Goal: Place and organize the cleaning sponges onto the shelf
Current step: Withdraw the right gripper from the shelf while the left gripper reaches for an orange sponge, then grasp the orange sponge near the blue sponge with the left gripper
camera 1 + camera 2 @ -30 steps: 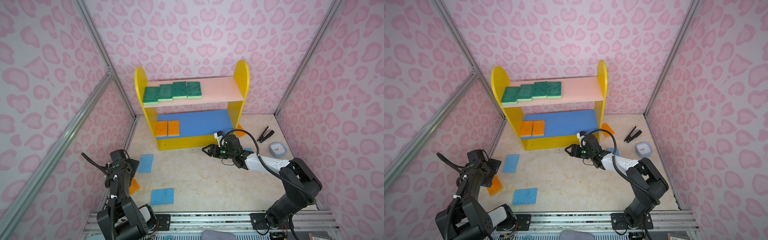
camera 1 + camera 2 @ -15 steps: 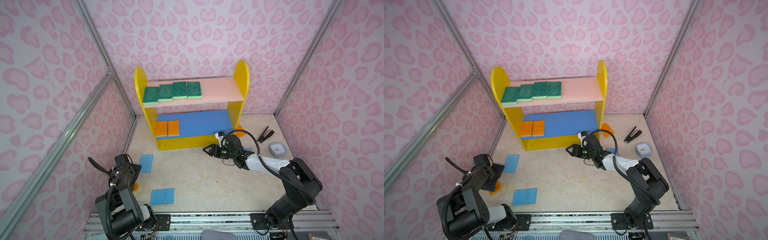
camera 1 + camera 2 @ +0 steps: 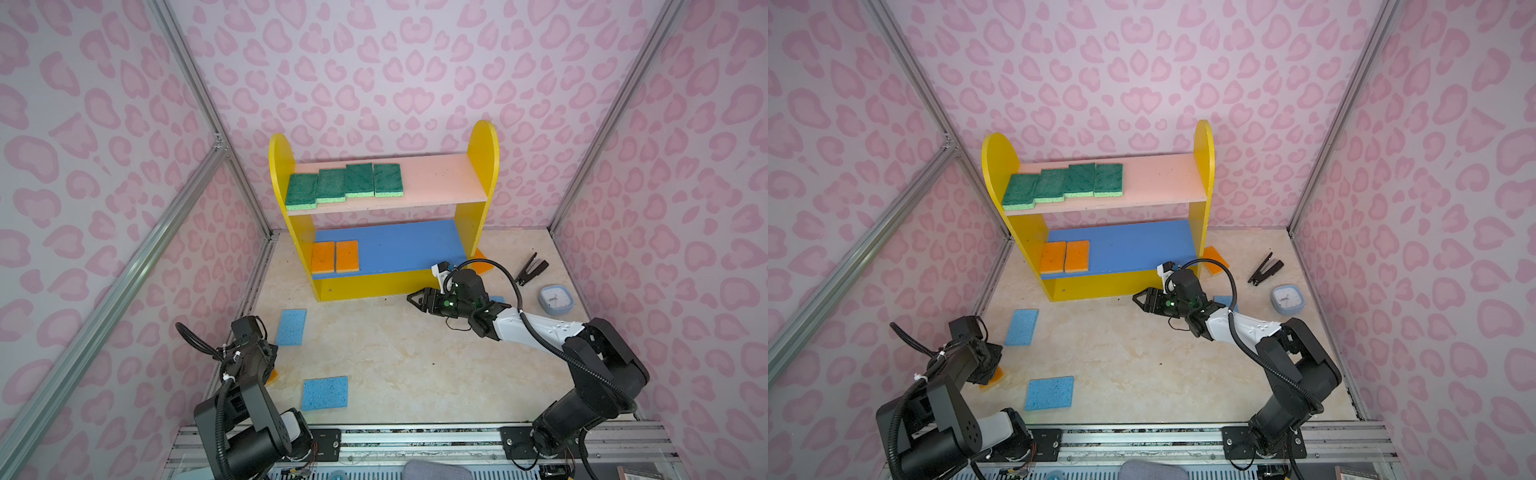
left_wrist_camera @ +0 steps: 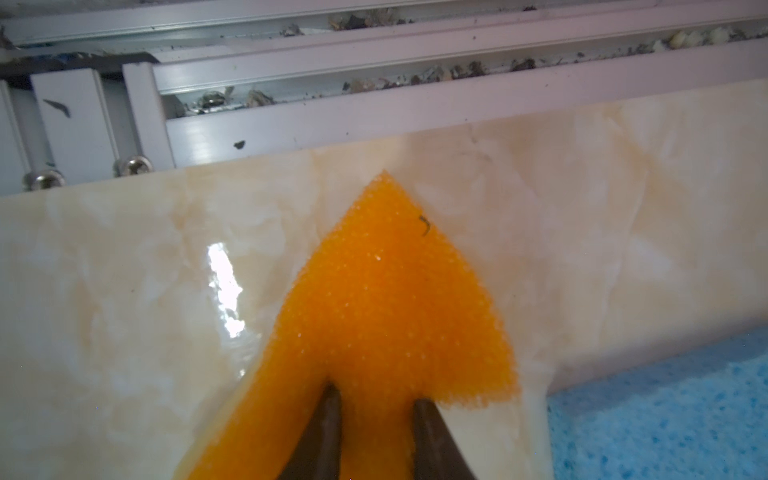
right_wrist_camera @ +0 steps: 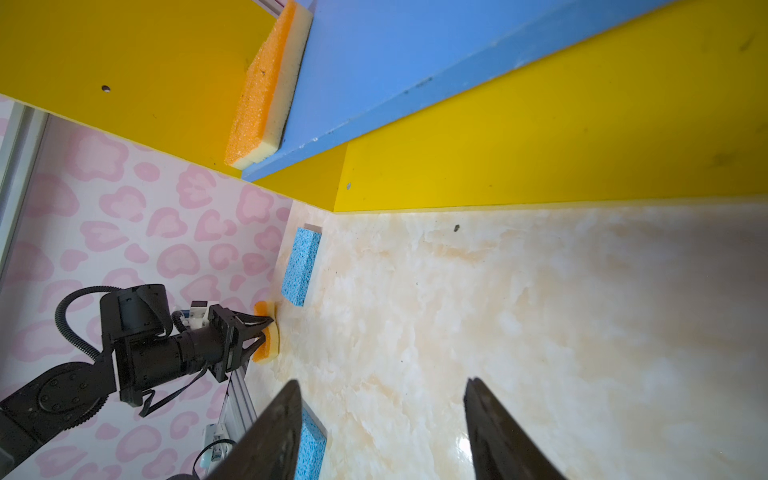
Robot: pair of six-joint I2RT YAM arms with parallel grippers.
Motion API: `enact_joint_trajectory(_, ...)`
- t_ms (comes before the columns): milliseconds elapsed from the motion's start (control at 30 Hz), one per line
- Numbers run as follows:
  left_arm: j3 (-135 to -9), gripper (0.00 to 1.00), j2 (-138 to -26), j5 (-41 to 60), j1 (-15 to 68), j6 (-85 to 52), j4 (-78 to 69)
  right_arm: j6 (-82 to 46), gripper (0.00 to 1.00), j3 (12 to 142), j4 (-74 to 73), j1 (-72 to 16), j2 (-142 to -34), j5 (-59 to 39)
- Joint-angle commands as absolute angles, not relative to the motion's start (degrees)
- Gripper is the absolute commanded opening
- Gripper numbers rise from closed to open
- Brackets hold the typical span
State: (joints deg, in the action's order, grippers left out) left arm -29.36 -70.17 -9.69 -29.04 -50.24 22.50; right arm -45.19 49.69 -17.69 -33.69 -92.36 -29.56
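Observation:
My left gripper (image 4: 376,405) is down at the floor by the left wall, its jaws closed on an orange-over-yellow sponge (image 4: 386,299), which the right wrist view shows as well (image 5: 266,351). My right gripper (image 3: 415,299) hovers open and empty over the floor in front of the shelf (image 3: 482,149). Several green sponges (image 3: 345,185) lie in a row on the pink board, and two orange ones (image 3: 334,257) on the blue board. Two blue sponges (image 3: 291,327) (image 3: 325,392) lie on the floor. Another orange sponge (image 3: 482,259) lies beside the shelf's right panel. The right arm partly hides a blue sponge (image 3: 496,298).
A black stapler (image 3: 532,269) and a light-blue square clock (image 3: 556,299) lie on the floor at the right. Pink patterned walls close in on three sides. An aluminium rail (image 4: 374,112) runs along the floor edge right by the held sponge.
The left arm has dropped down to the orange sponge by the left wall and its jaws have closed on it. The right arm has barely moved.

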Motion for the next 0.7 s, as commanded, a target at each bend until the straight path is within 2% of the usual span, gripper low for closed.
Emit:
enact_joint_trajectory(0,-29.72,0.13,-67.68,-4.77,-28.98,-49.61,21.13,-44.54,0.63,49.25,-18.89,-33.66,-92.96,-29.42)
enact_joint_trajectory(33,-30.35,0.05,-66.66,-3.91,-28.96,-49.12,22.04,-44.60,0.63,49.29,-19.11,-33.66,-93.16,-29.49)
enact_joint_trajectory(67,-31.27,0.04,-65.58,-2.65,-28.94,-48.36,23.37,-44.70,0.63,49.33,-19.17,-33.66,-93.33,-29.53)
enact_joint_trajectory(267,-38.47,0.04,-56.54,1.74,-26.00,-43.96,33.66,-44.22,0.63,49.26,-18.83,-33.66,-93.20,-28.98)
enact_joint_trajectory(400,-42.16,0.04,-52.99,3.88,-18.47,-43.05,38.67,-44.03,0.63,49.25,-18.68,-33.69,-93.15,-28.65)
enact_joint_trajectory(533,-41.28,0.03,-51.64,4.86,-6.25,-45.80,39.07,-43.99,0.63,49.14,-18.30,-33.67,-92.31,-28.15)
enact_joint_trajectory(667,-40.30,0.03,-55.14,0.96,10.86,-50.33,36.30,-42.28,0.63,48.72,-15.37,-33.69,-89.43,-26.11)
